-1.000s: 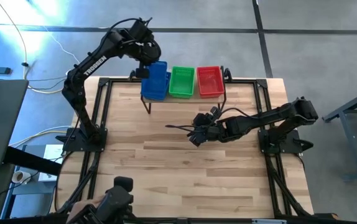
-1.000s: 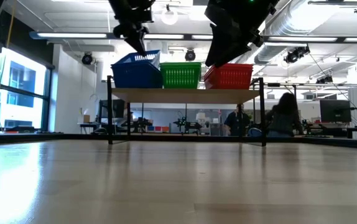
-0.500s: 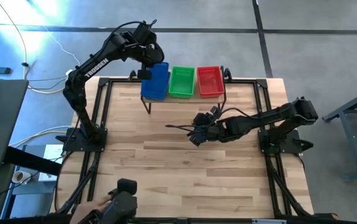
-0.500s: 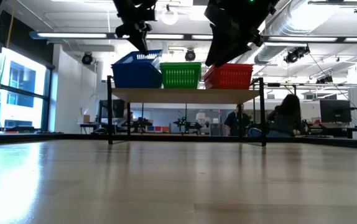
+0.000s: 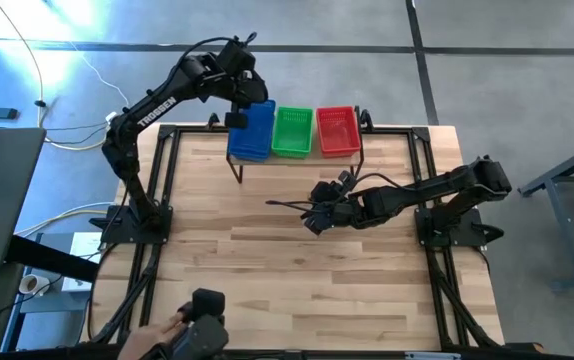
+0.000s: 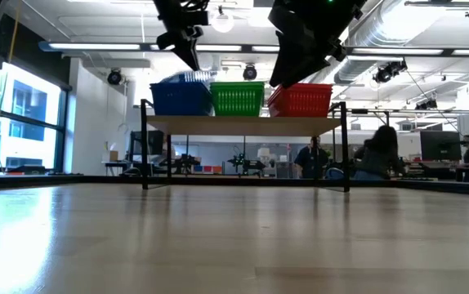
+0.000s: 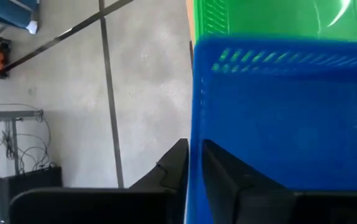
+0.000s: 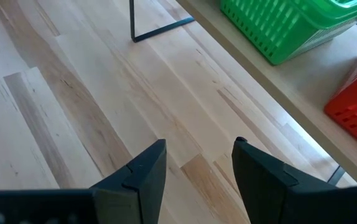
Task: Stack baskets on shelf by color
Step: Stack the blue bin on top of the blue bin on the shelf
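A pale wooden tabletop (image 5: 297, 260) is filling the high view, with the shelf (image 5: 297, 158) standing at its far edge. On the shelf, blue baskets (image 5: 252, 132), green baskets (image 5: 293, 132) and red baskets (image 5: 337, 131) are sitting side by side, sorted by colour; no basket is lying loose elsewhere, so the stacking is looking nearly finished. The left gripper (image 5: 235, 110) is hanging at the blue stack's far left corner.

In the low view, all three stacks are resting on the shelf, the top blue basket tilted.

In the left wrist view, its fingers (image 7: 222, 177) are straddling the blue rim, narrowly parted; whether they are gripping it cannot be told.

In the right wrist view, the right gripper (image 8: 197, 165) is waiting before the shelf, partly open and empty.
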